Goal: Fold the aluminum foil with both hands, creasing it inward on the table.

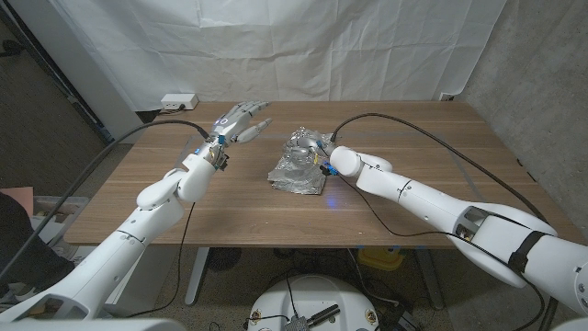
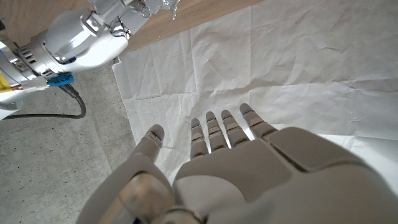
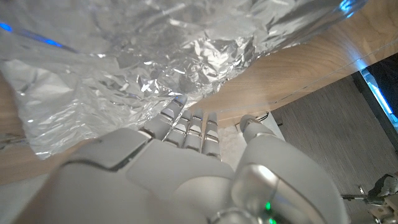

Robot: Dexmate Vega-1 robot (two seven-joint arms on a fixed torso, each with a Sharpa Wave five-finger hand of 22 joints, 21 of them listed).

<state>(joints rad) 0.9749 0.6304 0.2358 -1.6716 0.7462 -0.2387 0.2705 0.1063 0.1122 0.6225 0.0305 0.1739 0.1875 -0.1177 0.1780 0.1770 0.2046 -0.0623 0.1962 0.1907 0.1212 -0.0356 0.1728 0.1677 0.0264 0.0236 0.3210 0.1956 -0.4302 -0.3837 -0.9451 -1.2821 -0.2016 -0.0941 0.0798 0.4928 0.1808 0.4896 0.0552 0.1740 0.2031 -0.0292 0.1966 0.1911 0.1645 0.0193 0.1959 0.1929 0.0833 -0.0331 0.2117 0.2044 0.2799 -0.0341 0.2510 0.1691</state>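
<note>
Head view: white box (image 1: 178, 100) behind left hand (image 1: 241, 120).

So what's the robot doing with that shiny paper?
It's folding a sheet of aluminum foil on the wooden table. The right hand is at the crumpled foil, fingers pushing into its edge. The left hand is lifted off to the side, fingers spread, holding nothing. The foil looks partly bunched up, not neatly folded yet.
</note>
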